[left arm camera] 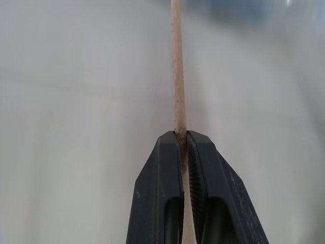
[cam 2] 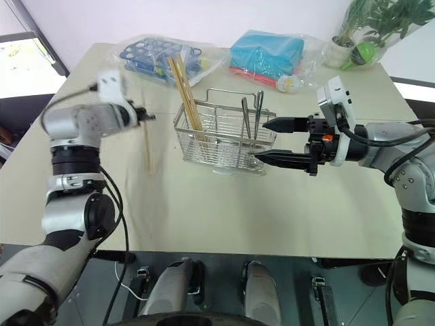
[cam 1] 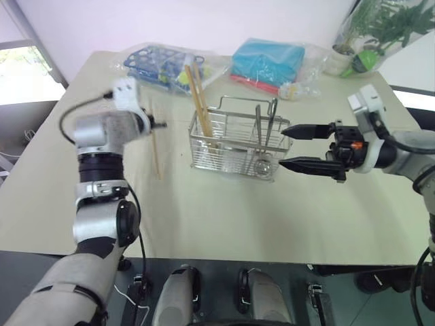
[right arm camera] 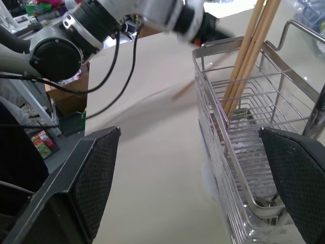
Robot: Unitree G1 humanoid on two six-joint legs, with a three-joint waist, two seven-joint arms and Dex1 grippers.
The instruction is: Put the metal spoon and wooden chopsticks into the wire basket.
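The left gripper (left arm camera: 185, 147) has its jaws pinched tight on one chopstick (left arm camera: 176, 66), which runs straight out past the fingertips. The right gripper (cam 1: 293, 147) points sideways toward the left arm, roughly level, jaws spread wide with nothing between them.

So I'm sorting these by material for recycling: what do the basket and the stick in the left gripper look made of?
Wire basket: shiny silver metal wire, probably steel. Chopstick pinched in the left gripper: plain matte light-brown wood, apparently unvarnished.
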